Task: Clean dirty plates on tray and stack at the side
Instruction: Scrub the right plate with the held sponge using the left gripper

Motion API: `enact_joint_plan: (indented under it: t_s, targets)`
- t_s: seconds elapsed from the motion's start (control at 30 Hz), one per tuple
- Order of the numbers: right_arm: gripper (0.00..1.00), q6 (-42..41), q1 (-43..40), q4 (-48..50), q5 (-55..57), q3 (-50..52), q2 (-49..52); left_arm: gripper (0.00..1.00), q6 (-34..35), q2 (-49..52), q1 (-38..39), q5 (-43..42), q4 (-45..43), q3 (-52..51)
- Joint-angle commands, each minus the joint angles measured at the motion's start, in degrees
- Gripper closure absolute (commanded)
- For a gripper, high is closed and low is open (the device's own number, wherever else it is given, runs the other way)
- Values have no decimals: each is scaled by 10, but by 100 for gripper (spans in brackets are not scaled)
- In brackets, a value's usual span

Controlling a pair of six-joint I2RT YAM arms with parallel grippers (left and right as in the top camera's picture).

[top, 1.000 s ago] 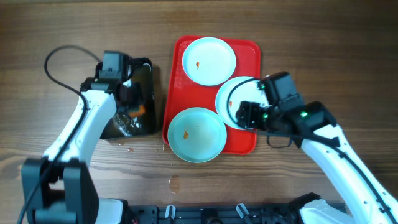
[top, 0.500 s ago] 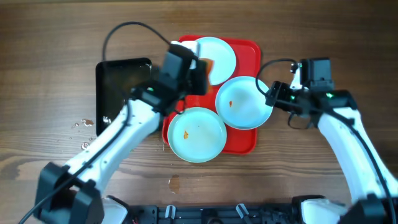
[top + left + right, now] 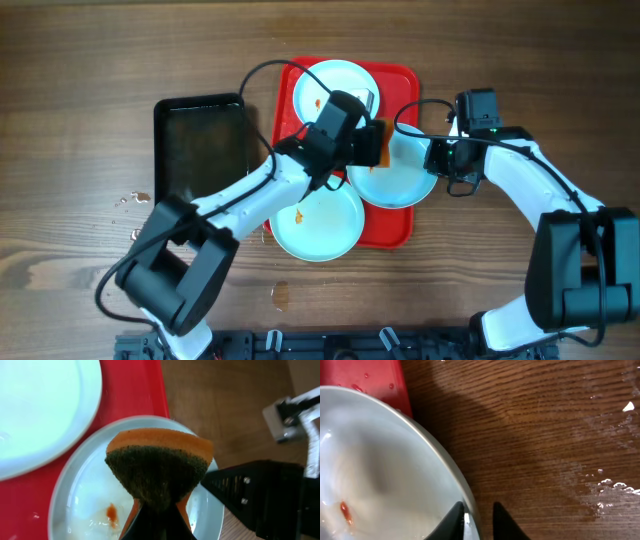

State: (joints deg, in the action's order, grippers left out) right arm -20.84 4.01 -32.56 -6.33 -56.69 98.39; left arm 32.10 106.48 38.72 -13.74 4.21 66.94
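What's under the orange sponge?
A pale blue plate over the red tray, with one small orange stain showing beside the sponge. The part of the plate right below the sponge is covered, so any dirt there cannot be seen.

Tray (image 3: 402, 80) red — plates (image 3: 318, 220) pale blue, orange-stained; sponge (image 3: 158, 472) orange, dark face.

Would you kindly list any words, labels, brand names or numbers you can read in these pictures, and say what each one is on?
None: no view shows readable text. The red tray, the plates, the black tray and the sponge carry no visible words, numbers or logos. Neither does the plate gripped at its rim by the right gripper.
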Motion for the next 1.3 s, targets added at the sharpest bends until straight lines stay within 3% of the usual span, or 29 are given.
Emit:
enact_joint_plan:
  t_s: [0.0, 0.47, 0.8, 1.13, 1.27]
  targets:
    - [87, -3, -1, 0, 3, 2, 5, 96, 31, 20, 16, -35, -6, 9]
    - [96, -2, -1, -12, 3, 1, 5, 96, 33, 130, 30, -24, -36, 9]
    - [96, -2, -1, -35, 3, 1, 5, 96, -50, 139, -9, 155, 36, 9]
    - [96, 0, -1, -46, 6, 2, 5, 96, -149, 139, 8, 303, 66, 25]
    - [96, 1, -1, -46, 6, 2, 5, 96, -153, 139, 9, 359, 103, 45]
